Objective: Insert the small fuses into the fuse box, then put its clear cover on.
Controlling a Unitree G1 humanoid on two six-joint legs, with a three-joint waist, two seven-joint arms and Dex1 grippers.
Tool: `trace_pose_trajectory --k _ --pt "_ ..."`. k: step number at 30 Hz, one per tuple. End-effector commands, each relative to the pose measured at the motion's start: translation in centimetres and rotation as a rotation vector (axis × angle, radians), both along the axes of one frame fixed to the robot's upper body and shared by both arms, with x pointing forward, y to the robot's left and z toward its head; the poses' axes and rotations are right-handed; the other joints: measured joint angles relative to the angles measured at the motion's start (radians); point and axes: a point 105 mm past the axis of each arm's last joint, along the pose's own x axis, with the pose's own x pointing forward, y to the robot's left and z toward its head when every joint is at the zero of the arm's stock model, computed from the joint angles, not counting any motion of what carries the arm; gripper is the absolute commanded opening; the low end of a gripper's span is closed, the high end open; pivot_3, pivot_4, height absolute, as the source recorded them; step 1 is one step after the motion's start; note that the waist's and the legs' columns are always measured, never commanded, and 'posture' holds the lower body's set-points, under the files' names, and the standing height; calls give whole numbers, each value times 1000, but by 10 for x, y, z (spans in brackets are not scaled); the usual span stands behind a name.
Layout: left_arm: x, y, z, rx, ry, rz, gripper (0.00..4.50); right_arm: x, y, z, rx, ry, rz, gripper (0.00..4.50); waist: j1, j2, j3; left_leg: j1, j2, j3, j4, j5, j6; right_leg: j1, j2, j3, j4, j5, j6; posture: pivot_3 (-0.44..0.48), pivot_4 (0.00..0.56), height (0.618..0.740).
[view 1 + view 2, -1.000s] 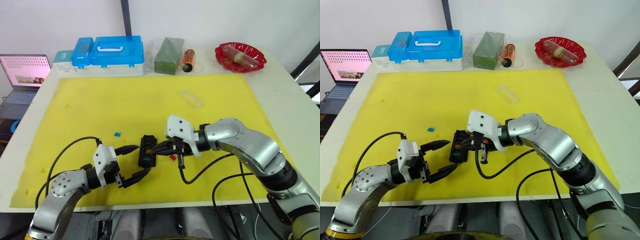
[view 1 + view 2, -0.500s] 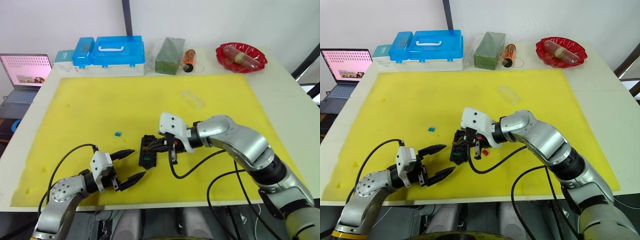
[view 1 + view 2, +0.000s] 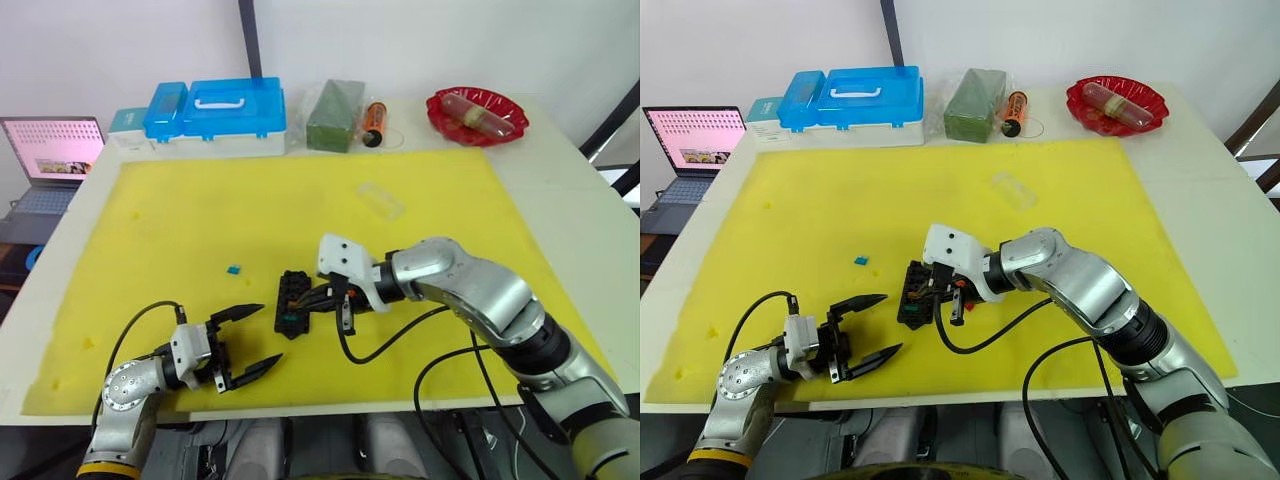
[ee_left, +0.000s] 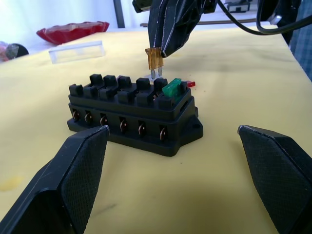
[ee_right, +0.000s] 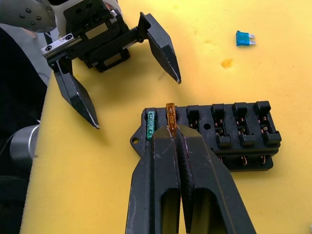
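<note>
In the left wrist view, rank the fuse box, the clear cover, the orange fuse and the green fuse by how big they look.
1. fuse box
2. clear cover, though it lies farther from the camera, so its true size against the box is unsure
3. orange fuse and green fuse look alike; not ranked.

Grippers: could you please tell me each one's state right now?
Left gripper: open, empty.
Right gripper: shut on the orange fuse above the fuse box.

Bright, even light falls from above; the yellow mat reads evenly lit, with soft, short shadows under the arms. The left wrist view is washed out toward its far background, where the red dish blurs. The fuse box stays sharp.
</note>
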Motion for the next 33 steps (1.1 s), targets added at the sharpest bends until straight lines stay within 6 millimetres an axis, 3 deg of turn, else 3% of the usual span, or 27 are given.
trace_pose_trajectory --k 1,12,21,33 --pt "-2 15 -19 17 74 50 4450 -3 4 6 20 -30 26 0 -1 1 0 3 0 0 0 0 0 3 1 0 0 -1 -1 0 150 740" --pt "-3 12 -7 5 73 54 4450 -2 5 6 25 -37 27 0 -5 3 -2 4 2 -2 0 0 0 5 2 -2 0 -1 -1 0 150 740" --pt "-2 -13 42 -3 40 45 4450 -3 7 5 28 -34 39 0 -3 -2 1 2 2 -2 0 0 0 4 1 -2 -2 -1 -1 0 150 740" --pt "12 -32 80 5 51 44 4450 1 10 2 26 -30 39 0 -2 -3 2 1 1 -2 0 0 0 4 0 -2 -4 -1 -1 0 150 740"
